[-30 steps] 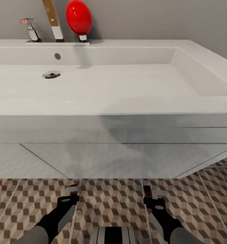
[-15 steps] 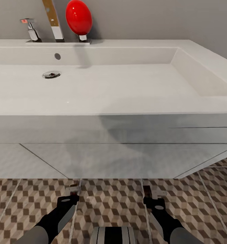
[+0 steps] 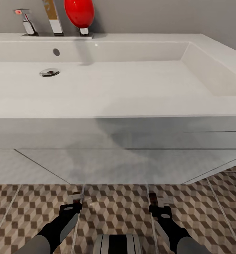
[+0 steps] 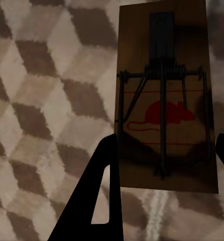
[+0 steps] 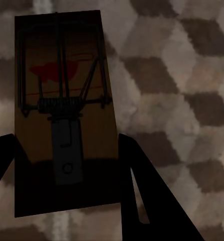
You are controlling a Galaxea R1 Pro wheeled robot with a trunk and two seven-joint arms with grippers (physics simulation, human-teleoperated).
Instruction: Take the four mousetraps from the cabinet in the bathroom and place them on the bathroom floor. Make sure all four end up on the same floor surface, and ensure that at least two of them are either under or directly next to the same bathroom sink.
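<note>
In front of the sink (image 3: 107,106), the left gripper (image 3: 75,201) is clamped on 1 mousetrap (image 4: 164,100), its board pinched between both fingers above the floor (image 3: 118,208). Further right, the right gripper (image 3: 155,201) is clamped on a 2nd mousetrap (image 5: 64,110) the same way, just short of the sink's white unit (image 3: 114,165). Released from this height, either trap could bounce or skid away from the sink, so fewer than 2 might finish beside it. Pushing forward risks knocking the fingers against the unit.
</note>
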